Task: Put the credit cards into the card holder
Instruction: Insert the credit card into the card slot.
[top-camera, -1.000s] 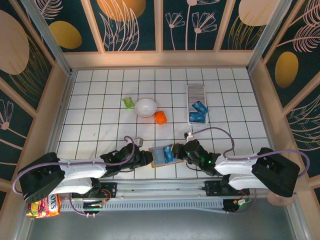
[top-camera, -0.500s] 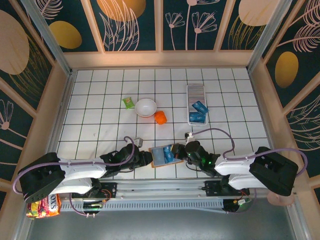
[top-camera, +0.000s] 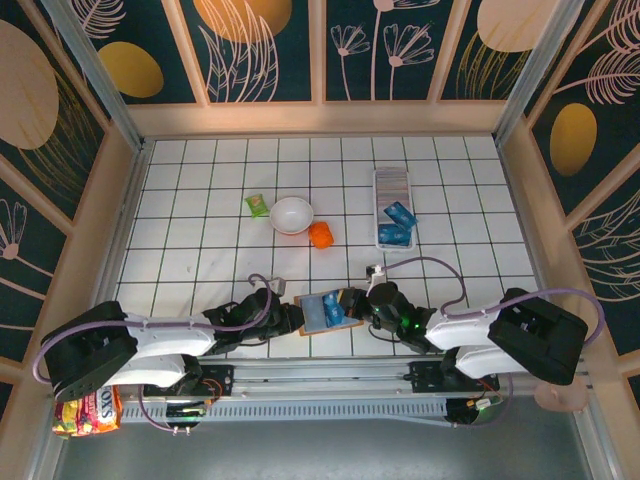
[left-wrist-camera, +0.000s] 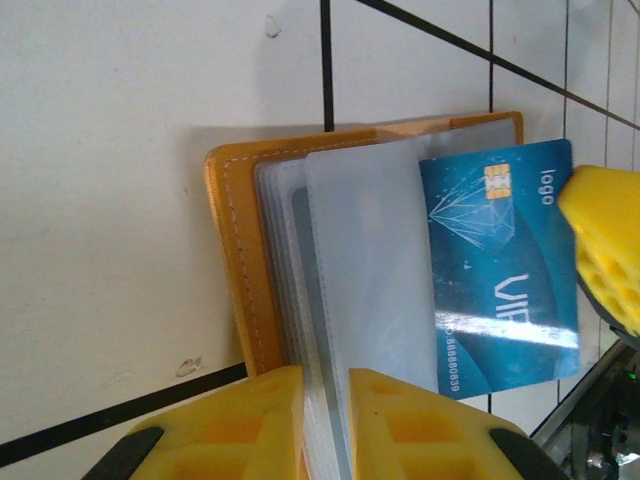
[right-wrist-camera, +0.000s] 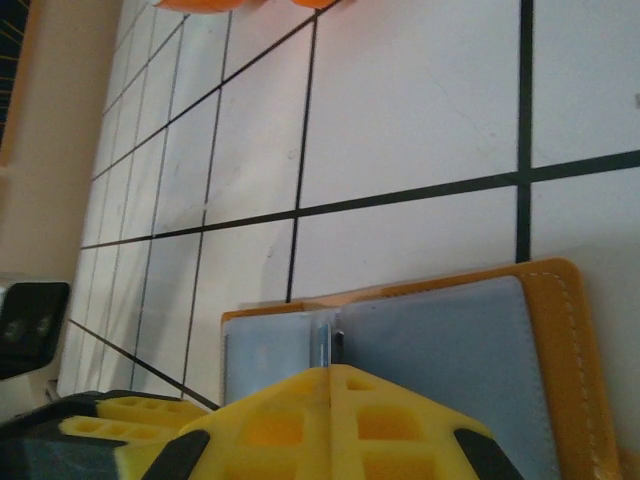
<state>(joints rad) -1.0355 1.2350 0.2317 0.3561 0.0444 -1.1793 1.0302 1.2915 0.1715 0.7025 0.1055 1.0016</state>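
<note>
A tan-orange wallet lies open near the front edge between both grippers. My left gripper is closing on its clear sleeves, the fingers straddling the stack from the near side. A bright blue credit card sticks out of the wallet to the right. My right gripper is shut on that card's far edge; the card shows edge-on at the closed fingertips. The long white tray stands at the back right with blue cards in it.
A white bowl, an orange object and a green packet sit mid-table, left of the white tray. The wooden side walls border the tiled table. The arm bases stand along the front rail.
The right gripper and the blue card have shifted slightly left and away from the front edge. The wallet has nudged a little with them. The left arm has barely moved.
</note>
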